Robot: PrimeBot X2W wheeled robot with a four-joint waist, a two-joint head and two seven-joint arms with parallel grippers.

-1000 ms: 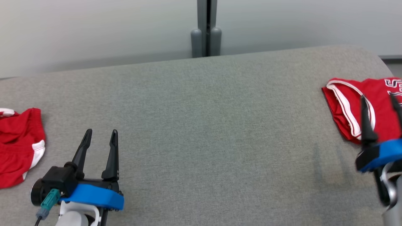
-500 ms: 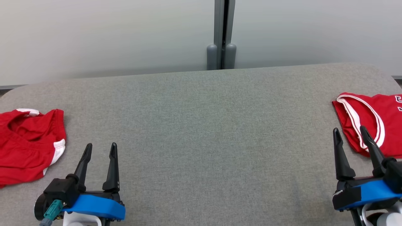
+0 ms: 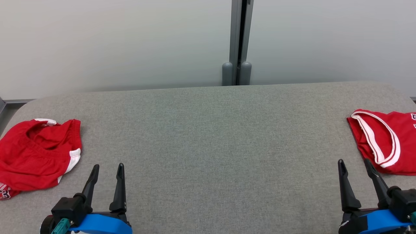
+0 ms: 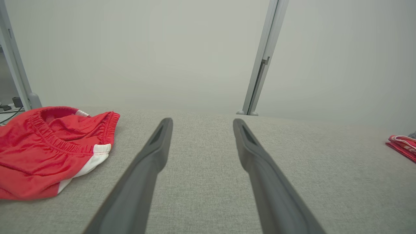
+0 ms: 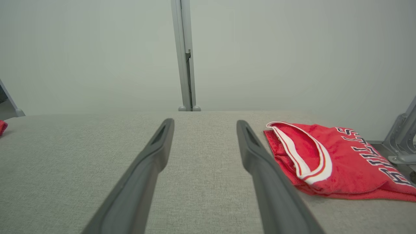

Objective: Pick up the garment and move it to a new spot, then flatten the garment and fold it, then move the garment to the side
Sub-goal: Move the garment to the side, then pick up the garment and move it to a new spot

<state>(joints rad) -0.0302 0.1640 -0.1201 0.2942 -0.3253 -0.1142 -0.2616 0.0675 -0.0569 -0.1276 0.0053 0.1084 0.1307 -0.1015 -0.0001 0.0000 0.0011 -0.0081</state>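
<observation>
**Both grippers spread and empty; a red garment at each end of the table**

Landmark: the grey post, upright against the pale wall just behind the middle of the far edge of the table. The table has a grey cloth top and rounded corners.

Far left of the post: red shorts, crumpled. The gathered waistband gapes, and a white panel is on the side toward the post. They lie on the cloth at the table's left end. The left wrist view has them off to the left of its fingers, untouched.

Left of the post, near side: left gripper, fingers pointing at the wall, jaws parted wide and gripping nothing. It is near the shorts but apart from them. In its wrist view, grey cloth shows through the gap.

Right of the post, near side: right gripper, likewise parted, nothing held. Its wrist view shows cloth between the fingers.

Far right of the post: red jersey, folded flat at the table's right end. Its white-trimmed opening faces the post. The right wrist view shows dark lettering. It lies close beside the right gripper's outer finger; contact cannot be made out.
</observation>
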